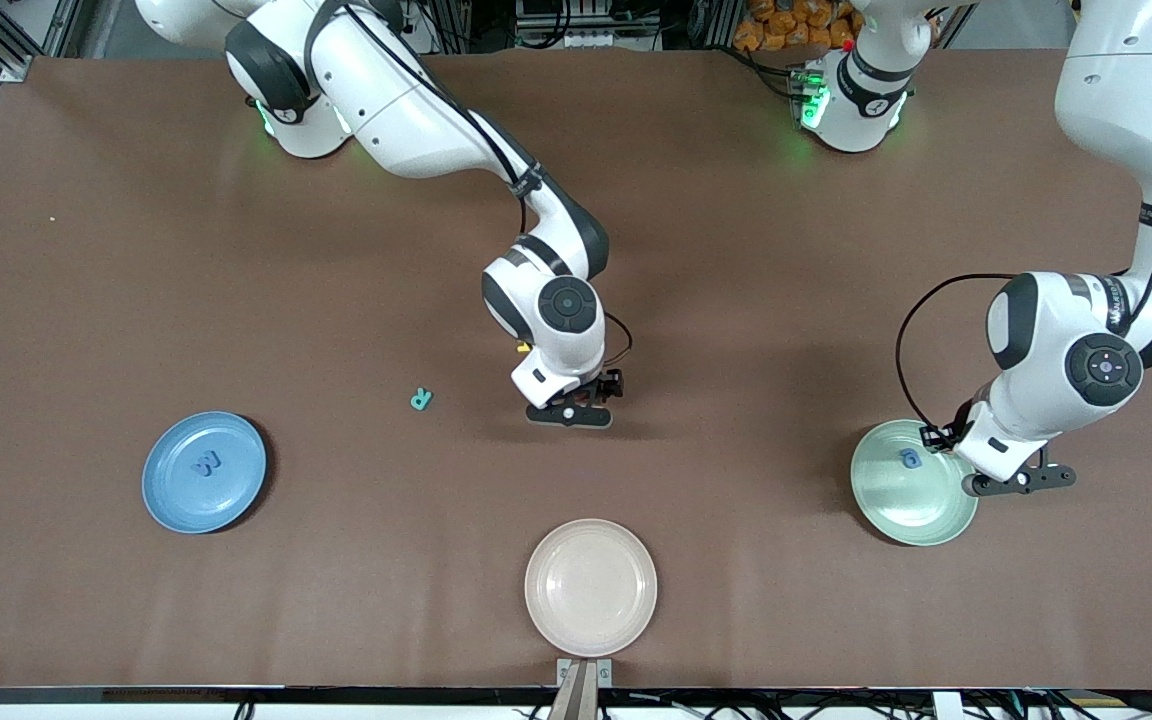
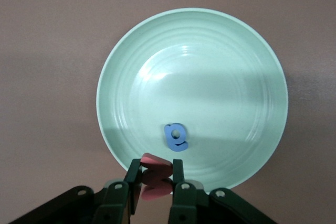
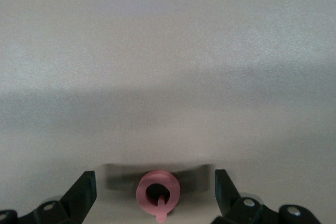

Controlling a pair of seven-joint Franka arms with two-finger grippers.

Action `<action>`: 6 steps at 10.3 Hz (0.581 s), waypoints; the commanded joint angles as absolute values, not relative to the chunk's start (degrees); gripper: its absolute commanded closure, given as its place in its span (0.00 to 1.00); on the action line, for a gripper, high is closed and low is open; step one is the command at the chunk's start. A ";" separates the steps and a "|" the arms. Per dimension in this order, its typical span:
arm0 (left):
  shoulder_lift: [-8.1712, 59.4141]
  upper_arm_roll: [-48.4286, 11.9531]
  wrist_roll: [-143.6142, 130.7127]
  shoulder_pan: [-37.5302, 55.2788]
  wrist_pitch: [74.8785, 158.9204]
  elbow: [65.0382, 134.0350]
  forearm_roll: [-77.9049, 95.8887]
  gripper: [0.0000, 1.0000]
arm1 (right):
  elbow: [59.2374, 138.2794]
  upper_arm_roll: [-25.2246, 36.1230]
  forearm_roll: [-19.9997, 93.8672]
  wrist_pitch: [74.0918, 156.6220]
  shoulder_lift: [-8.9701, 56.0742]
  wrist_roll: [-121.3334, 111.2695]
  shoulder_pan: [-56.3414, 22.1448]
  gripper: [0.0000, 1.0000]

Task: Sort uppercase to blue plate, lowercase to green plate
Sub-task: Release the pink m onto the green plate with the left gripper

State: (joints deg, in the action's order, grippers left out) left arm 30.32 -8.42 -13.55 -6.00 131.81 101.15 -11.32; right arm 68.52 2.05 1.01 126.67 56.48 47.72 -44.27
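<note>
— Where are the letters right now?

— One blue capital M (image 1: 206,464) lies flat in the blue plate (image 1: 168,500), toward the right arm's end of the table. A teal R (image 1: 421,399) sits on the bare brown table (image 1: 736,250), between that plate and the right gripper (image 1: 576,408). A blue e-like lowercase letter (image 2: 176,137) rests inside the green plate (image 2: 226,40), at the left arm's end.

— And the red ones?

— The left gripper (image 2: 152,179) is clamped on a small red letter (image 2: 155,166), fingers pinched tight on it, hanging over the rim of the green plate. I can't read which letter it is from here.

— The other arm?

— The right gripper is down low over the middle of the table, fingers (image 3: 84,192) spread wide apart. A red ring-shaped letter with a little tail (image 3: 158,194) lies on the table between them, touching neither finger.

— Anything else out there?

— A cream plate (image 1: 591,587), nearest the front camera, midway along the table, well apart from the other two plates.
</note>
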 commanded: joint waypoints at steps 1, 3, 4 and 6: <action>30.76 -7.56 -11.95 -5.19 131.48 100.02 -10.28 0.81 | 68.02 2.29 1.23 127.00 57.04 48.78 -44.91 0.00; 30.59 -7.56 -12.04 -4.49 131.48 100.02 -10.28 0.34 | 68.73 2.29 1.14 127.88 57.04 48.78 -45.00 0.00; 30.50 -7.56 -11.87 -4.40 131.48 100.11 -10.54 0.00 | 68.99 2.29 1.14 127.97 57.04 48.78 -45.00 0.00; 30.32 -7.56 -12.04 -4.13 131.48 100.11 -10.11 0.00 | 68.99 2.29 1.14 127.88 57.04 48.78 -45.00 0.00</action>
State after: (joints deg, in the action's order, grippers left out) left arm 30.33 -8.39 -13.47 -5.00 131.81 100.87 -11.32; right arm 68.78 2.06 1.02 127.42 57.09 47.81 -44.65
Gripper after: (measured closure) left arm 0.216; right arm 0.000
